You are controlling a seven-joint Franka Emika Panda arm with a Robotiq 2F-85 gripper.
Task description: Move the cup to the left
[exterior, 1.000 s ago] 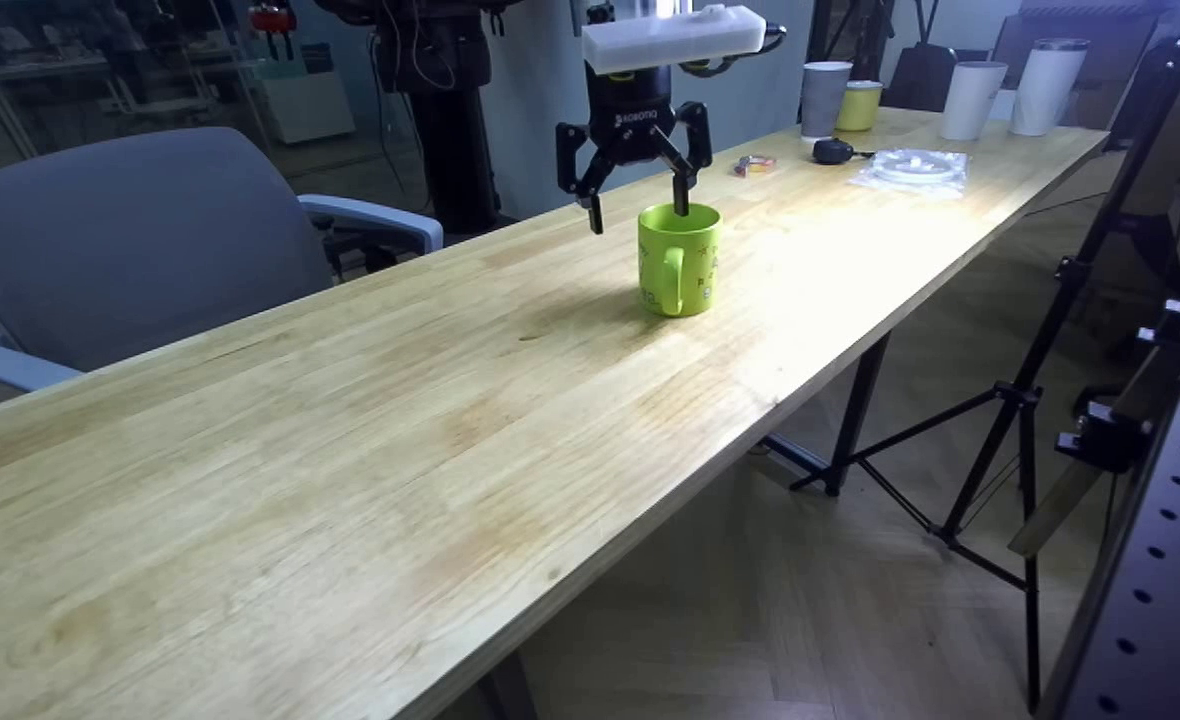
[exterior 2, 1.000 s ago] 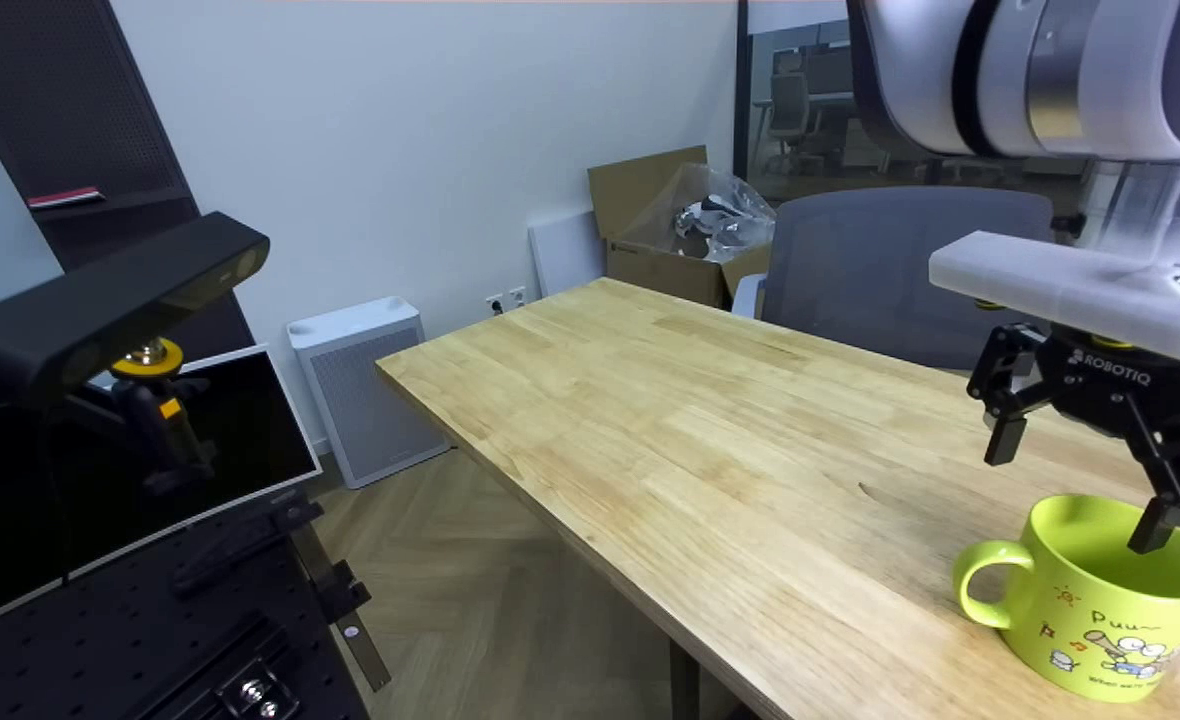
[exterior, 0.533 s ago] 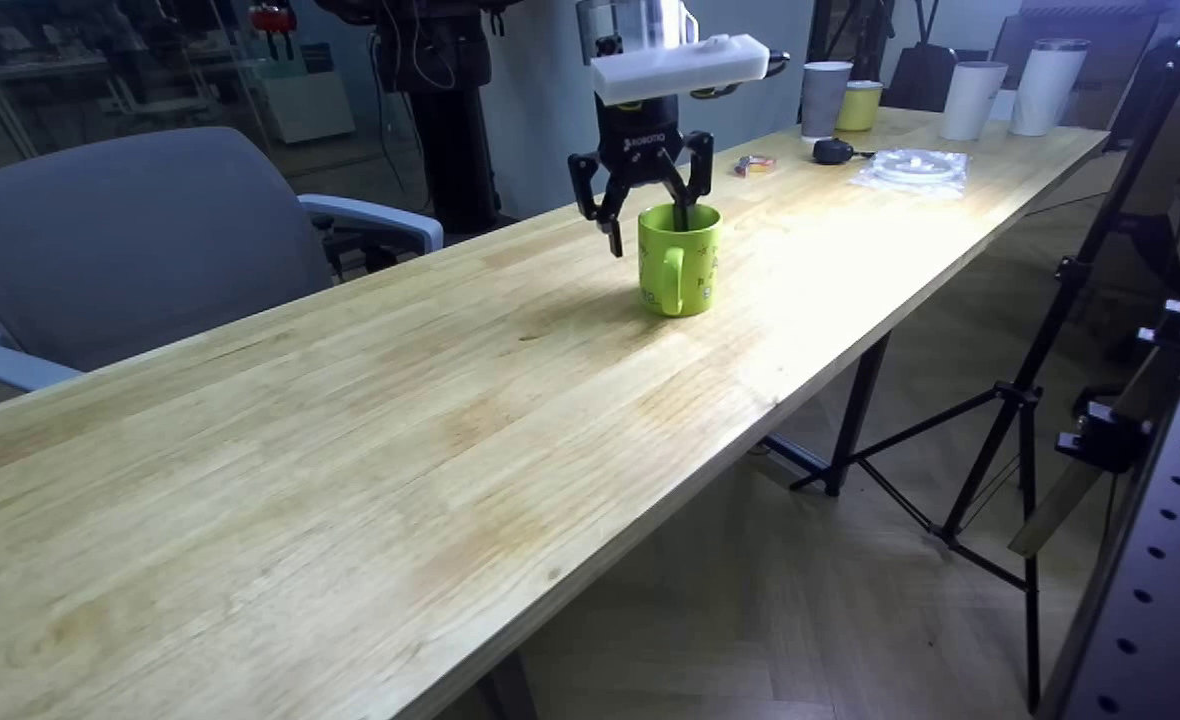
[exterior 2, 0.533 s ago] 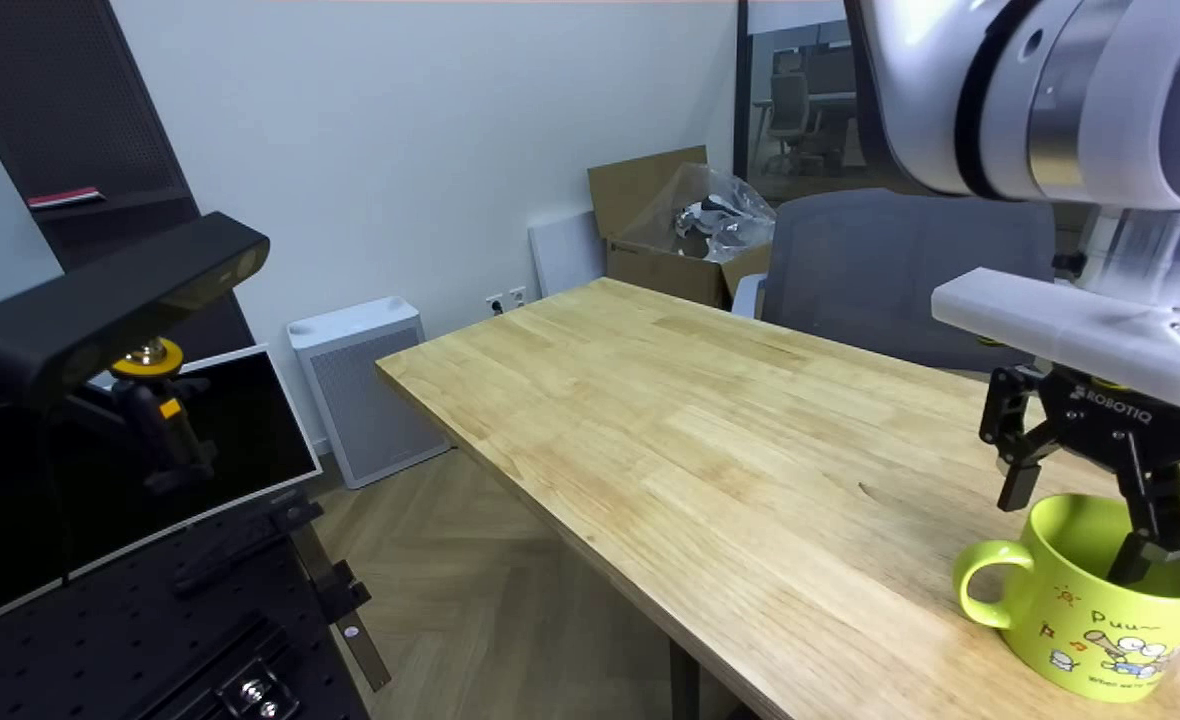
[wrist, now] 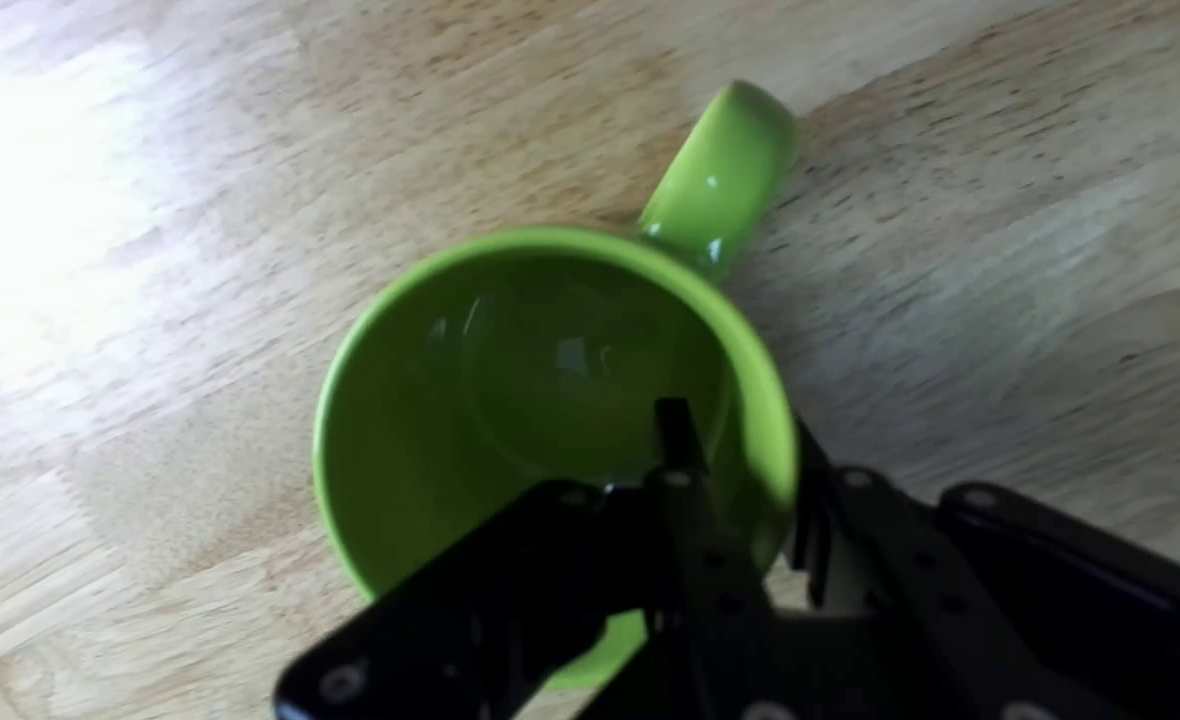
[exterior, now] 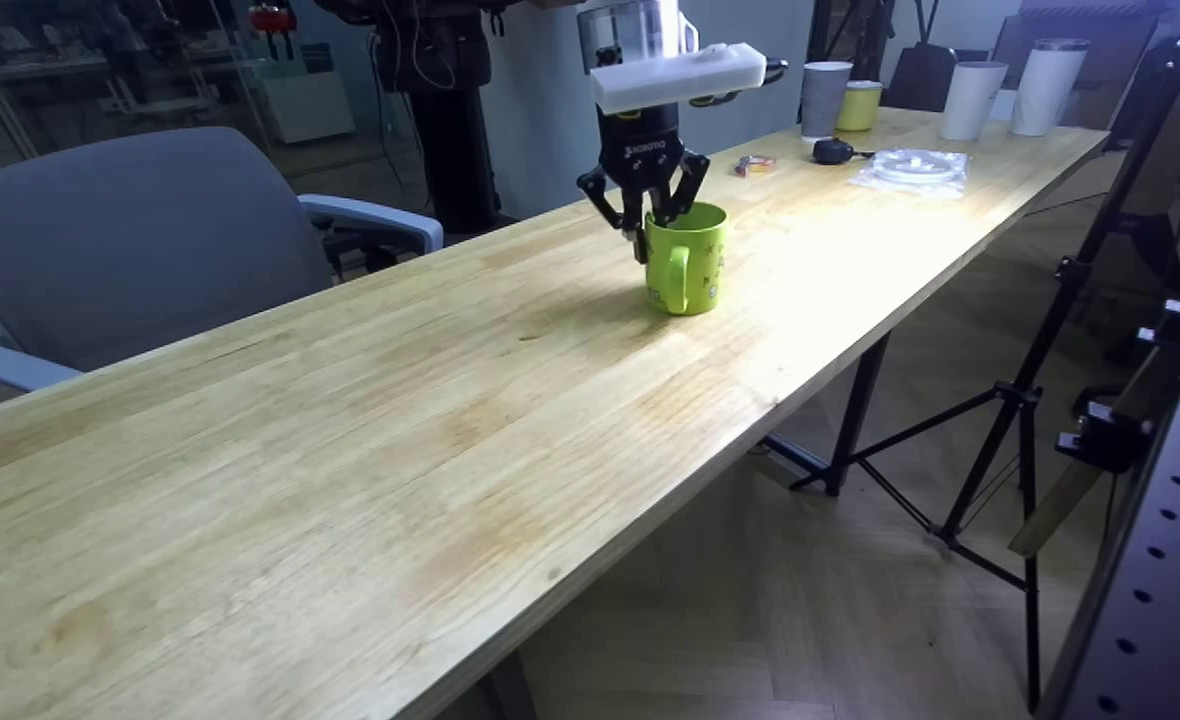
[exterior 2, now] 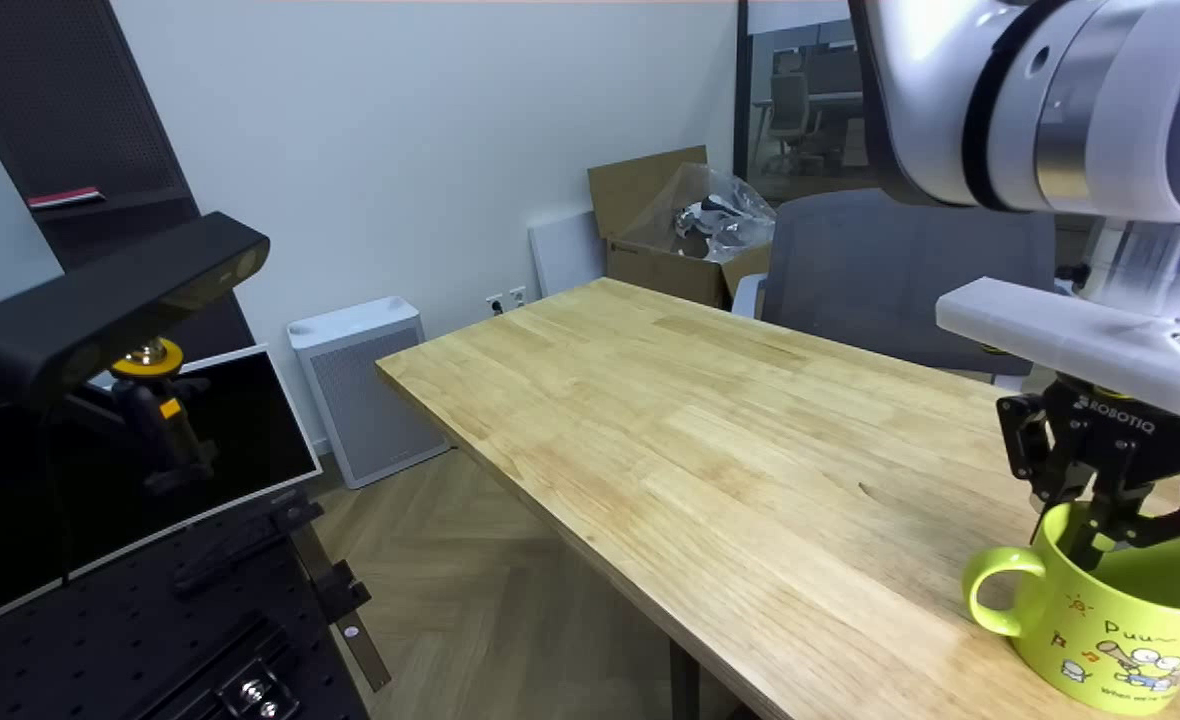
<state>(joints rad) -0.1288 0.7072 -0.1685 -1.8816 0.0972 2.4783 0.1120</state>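
- Two black fingers (wrist: 683, 455) of the gripper (exterior: 650, 238) straddle the wall of the lime-green cup (exterior: 702, 270), one down inside it, one just outside; they stand close together, but whether they clamp the wall I cannot tell.
- Over them sits a white block (exterior 2: 1080, 345), and above that the white and grey arm (exterior 2: 1020, 130).
- The cup stands on the wooden table (exterior: 350, 480); in an exterior view it is at the near right, its handle (exterior 2: 998, 562) pointing left and a cartoon print (exterior 2: 1140, 665) on its side.
- In an exterior view the far right end of the table bears a grey cup (exterior: 823, 100), a yellow-green cup (exterior: 860, 107), two white tumblers (exterior: 1048, 90), a small black object (exterior: 832, 151) and a clear-wrapped white disc (exterior: 915, 168).
- To the left there, beyond the table, is a grey chair (exterior: 140, 240); to the right, a black tripod (exterior: 1018, 398).
- In an exterior view a cardboard box (exterior 2: 655, 275) lies beyond the table's far edge, a white floor unit (exterior 2: 375, 390) left of the table and a black bar-shaped device (exterior 2: 110, 295) near left.
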